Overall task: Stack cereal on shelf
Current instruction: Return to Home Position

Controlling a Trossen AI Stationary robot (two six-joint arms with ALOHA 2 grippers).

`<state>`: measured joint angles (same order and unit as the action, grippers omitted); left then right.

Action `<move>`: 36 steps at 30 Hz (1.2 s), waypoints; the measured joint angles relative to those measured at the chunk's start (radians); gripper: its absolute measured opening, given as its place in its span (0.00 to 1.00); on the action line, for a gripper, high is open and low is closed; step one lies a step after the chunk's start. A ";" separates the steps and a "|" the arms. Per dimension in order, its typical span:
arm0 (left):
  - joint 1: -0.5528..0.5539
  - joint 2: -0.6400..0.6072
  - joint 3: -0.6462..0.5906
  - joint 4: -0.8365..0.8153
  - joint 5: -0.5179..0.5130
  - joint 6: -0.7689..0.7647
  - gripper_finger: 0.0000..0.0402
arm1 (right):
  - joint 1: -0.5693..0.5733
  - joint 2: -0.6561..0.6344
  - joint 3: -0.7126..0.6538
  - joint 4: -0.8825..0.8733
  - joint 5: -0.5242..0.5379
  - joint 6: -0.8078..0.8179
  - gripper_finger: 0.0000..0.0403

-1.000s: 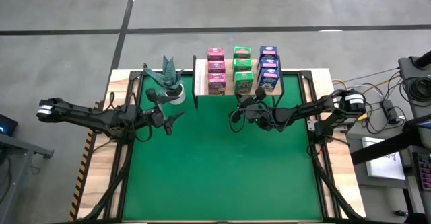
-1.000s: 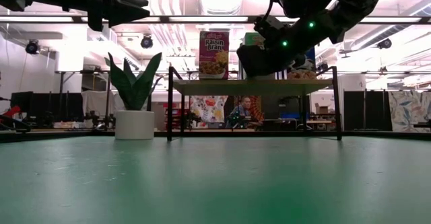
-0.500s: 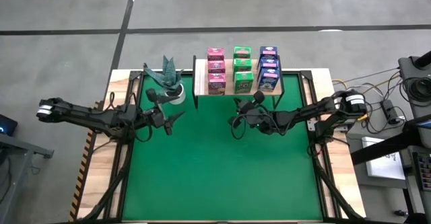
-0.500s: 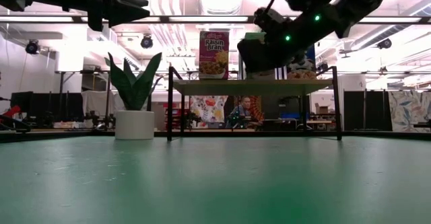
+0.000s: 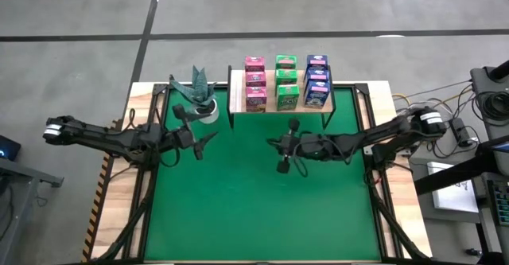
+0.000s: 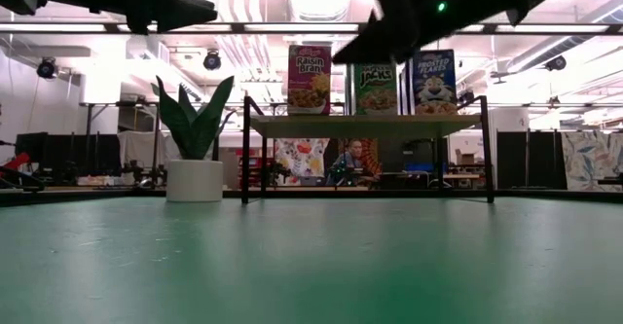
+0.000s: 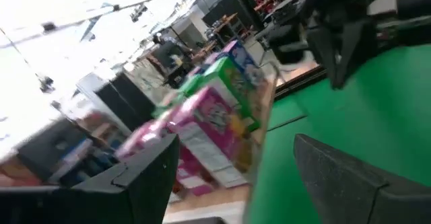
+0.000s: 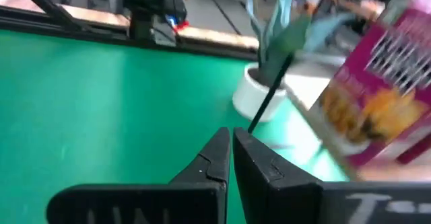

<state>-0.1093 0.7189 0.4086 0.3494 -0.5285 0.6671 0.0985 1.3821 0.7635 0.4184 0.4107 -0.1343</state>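
Note:
The cereal boxes stand on the pale wooden shelf (image 5: 270, 90) at the table's far middle, in three rows running front to back: pink (image 5: 255, 80), green (image 5: 286, 78) and blue (image 5: 317, 78). The low view shows the front pink (image 6: 310, 79), green (image 6: 376, 89) and blue (image 6: 433, 83) boxes upright on the board (image 6: 360, 126). My right gripper (image 5: 278, 146) is shut and empty, above the green mat in front of the shelf; it also shows in its wrist view (image 8: 232, 146). My left gripper (image 5: 203, 142) is open and empty, left of the shelf, near the plant.
A potted plant (image 5: 199, 98) in a white pot (image 6: 195, 180) stands on the table left of the shelf. The shelf's black posts (image 6: 244, 149) rise at its ends. The green mat (image 5: 262, 209) spreads toward the near edge.
My right gripper has drawn back from the front green box toward the table's near edge, risen and turned. In the low view it no longer hides the green box. The boxes have stayed where they were.

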 joint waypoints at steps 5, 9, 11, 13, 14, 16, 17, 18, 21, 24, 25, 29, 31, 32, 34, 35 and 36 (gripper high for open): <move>0.000 -0.014 -0.013 -0.089 0.132 -0.141 0.68 | -0.001 -0.113 -0.021 -0.018 -0.052 -0.143 0.02; 0.000 -0.050 -0.013 -0.140 0.190 -0.194 0.68 | -0.002 -0.241 -0.084 -0.023 -0.064 -0.206 0.02; 0.000 -0.078 -0.013 -0.159 0.200 -0.203 0.68 | -0.013 -0.315 -0.130 -0.025 -0.098 -0.205 0.02; 0.000 -0.113 -0.013 -0.175 0.207 -0.211 0.68 | -0.028 -0.388 -0.176 -0.024 -0.131 -0.187 0.02; 0.000 -0.128 -0.013 -0.179 0.207 -0.218 0.68 | -0.035 -0.423 -0.201 -0.025 -0.142 -0.175 0.02; 0.000 -0.163 -0.013 -0.204 0.208 -0.231 0.68 | -0.047 -0.489 -0.243 -0.024 -0.156 -0.163 0.02; 0.000 -0.178 -0.013 -0.210 0.208 -0.236 0.68 | -0.049 -0.520 -0.264 -0.025 -0.156 -0.158 0.02; 0.000 -0.194 -0.013 -0.218 0.208 -0.241 0.68 | -0.052 -0.552 -0.283 -0.025 -0.157 -0.155 0.02; 0.000 -0.239 -0.013 -0.248 0.208 -0.251 0.68 | -0.054 -0.641 -0.336 -0.025 -0.157 -0.154 0.02; 0.000 -0.275 -0.026 -0.252 0.208 -0.262 0.68 | -0.054 -0.722 -0.378 -0.026 -0.157 -0.144 0.02; 0.000 -0.289 -0.035 -0.255 0.208 -0.263 0.68 | -0.054 -0.747 -0.392 -0.026 -0.157 -0.140 0.02; 0.000 -0.349 -0.086 -0.246 0.208 -0.284 0.68 | -0.054 -0.837 -0.445 -0.029 -0.156 -0.126 0.02; 0.000 -0.386 -0.119 -0.234 0.208 -0.301 0.68 | -0.054 -0.878 -0.463 -0.054 -0.152 -0.119 0.02; 0.001 -0.405 -0.134 -0.230 0.208 -0.312 0.68 | -0.054 -0.895 -0.471 -0.064 -0.149 -0.114 0.02; 0.002 -0.447 -0.164 -0.219 0.207 -0.329 0.68 | -0.054 -0.926 -0.489 -0.076 -0.148 -0.110 0.02; 0.002 -0.467 -0.177 -0.219 0.207 -0.338 0.68 | -0.054 -0.941 -0.498 -0.079 -0.145 -0.109 0.02; 0.002 -0.486 -0.189 -0.220 0.206 -0.347 0.68 | -0.054 -0.956 -0.508 -0.082 -0.137 -0.109 0.02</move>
<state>-0.1074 0.2327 0.2191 0.1299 -0.3225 0.3202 0.0448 0.4261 0.2560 0.3367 0.2734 -0.2432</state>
